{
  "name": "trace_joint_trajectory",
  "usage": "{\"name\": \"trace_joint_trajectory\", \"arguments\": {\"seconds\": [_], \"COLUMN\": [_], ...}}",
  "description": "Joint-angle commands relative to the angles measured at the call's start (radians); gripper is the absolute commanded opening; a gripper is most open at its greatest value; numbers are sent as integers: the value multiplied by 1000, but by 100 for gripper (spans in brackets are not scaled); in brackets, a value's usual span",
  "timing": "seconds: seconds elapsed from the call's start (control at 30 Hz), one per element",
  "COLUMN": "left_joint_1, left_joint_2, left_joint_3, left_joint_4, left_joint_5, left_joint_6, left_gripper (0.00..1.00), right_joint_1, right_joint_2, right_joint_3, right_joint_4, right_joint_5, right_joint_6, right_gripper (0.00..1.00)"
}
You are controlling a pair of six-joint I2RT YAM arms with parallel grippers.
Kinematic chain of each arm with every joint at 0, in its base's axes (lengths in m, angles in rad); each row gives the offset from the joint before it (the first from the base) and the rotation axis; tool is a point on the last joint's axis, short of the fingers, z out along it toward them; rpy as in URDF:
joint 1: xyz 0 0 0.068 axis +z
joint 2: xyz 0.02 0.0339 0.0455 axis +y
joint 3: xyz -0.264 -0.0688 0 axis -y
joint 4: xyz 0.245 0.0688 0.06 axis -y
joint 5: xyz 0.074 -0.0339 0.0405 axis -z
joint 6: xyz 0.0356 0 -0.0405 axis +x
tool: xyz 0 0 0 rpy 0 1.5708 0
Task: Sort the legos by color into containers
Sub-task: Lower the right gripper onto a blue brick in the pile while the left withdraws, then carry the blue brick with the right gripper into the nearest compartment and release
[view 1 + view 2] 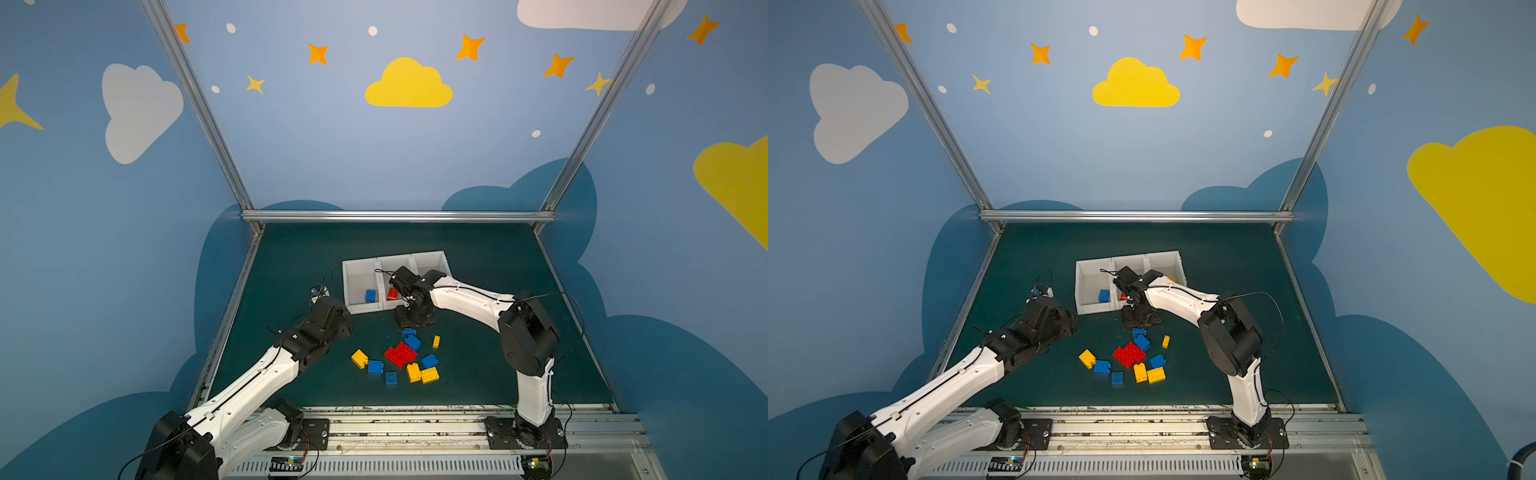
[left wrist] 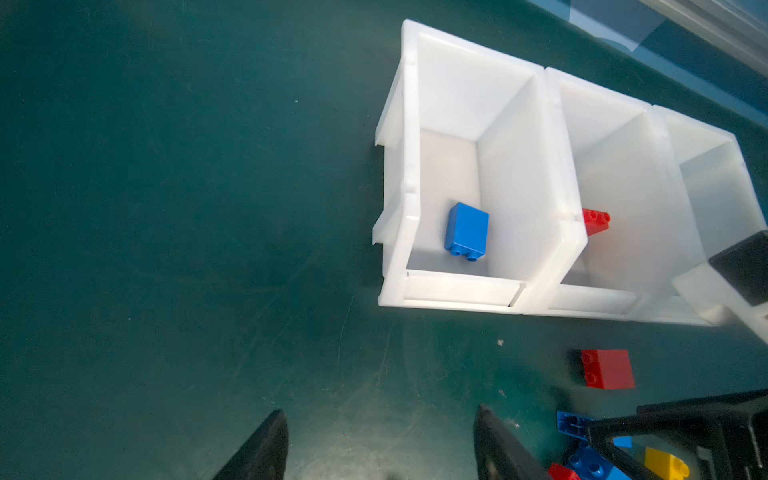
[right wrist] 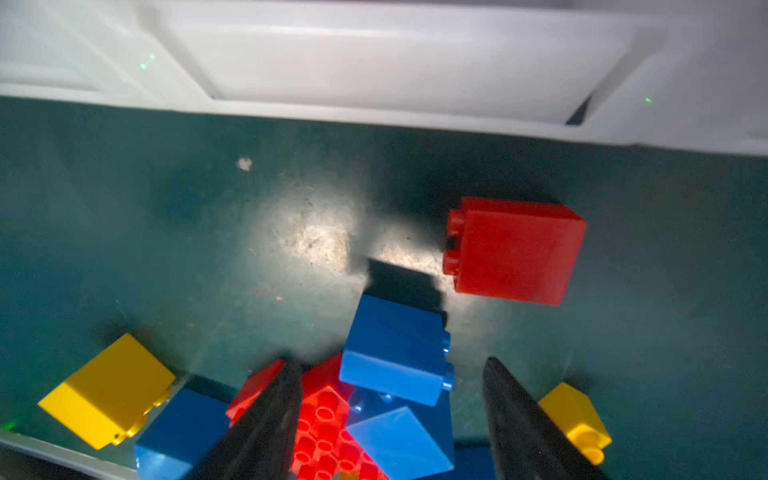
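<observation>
Three white plastic bins (image 1: 360, 269) stand in a row at the centre of both top views. Their side walls touch and their low front lips face the arms. Behind them the dark green mat (image 1: 498, 266) lies bare up to the aluminium rail (image 1: 399, 216), and it is wide open at the left and right of the frame.

In the leftmost bin a square blue plastic brick (image 2: 466, 230) lies on its side with its studs toward the front lip. The middle bin holds a red studded brick (image 2: 596, 220) against the wall it shares with the leftmost bin. Just in front of the middle bin, clear of the lip, a loose red square brick (image 3: 515, 249) lies on its side, studs pointing along the bins' front edge.

The mixed pile of red, blue and yellow bricks (image 1: 400, 354) sits at lower centre between the arms. A small yellow brick (image 1: 436, 341) lies apart on its right.

The right gripper (image 3: 390, 363) hangs at the pile's bin-side edge with its jaws spread. A blue two-stud brick (image 3: 395, 345) lies between the tips with a gap on each side. The left gripper (image 2: 380, 415) is released too, over bare mat near the leftmost bin's front corner, with nothing between its jaws.
</observation>
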Motion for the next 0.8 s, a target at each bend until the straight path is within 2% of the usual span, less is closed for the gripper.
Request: {"name": "trace_joint_trajectory", "arguments": {"seconds": [0.0,0.3,0.5,0.63,0.77], "left_joint_1": [5,4,5,5,6], "left_joint_2": [-20,-42,-56,-62,-83], "left_joint_3": [-12,-44,-63,-61,-67], "left_joint_4": [8,20,25,19,2], "left_joint_5": [16,13,6,-2,-16], "left_joint_6": [-29,-49,-54,-49,-50], "left_gripper": [71,71,71,71,71], "right_joint_1": [5,7,13,25,33], "right_joint_2": [30,58,64,56,48], "right_joint_3": [26,37,59,124,256], "right_joint_4": [-37,-51,-59,-102,-166], "right_joint_5": [1,-13,-24,-17,-4], "right_joint_6": [17,12,5,-33,-99], "right_gripper": [66,57,44,41,40]}}
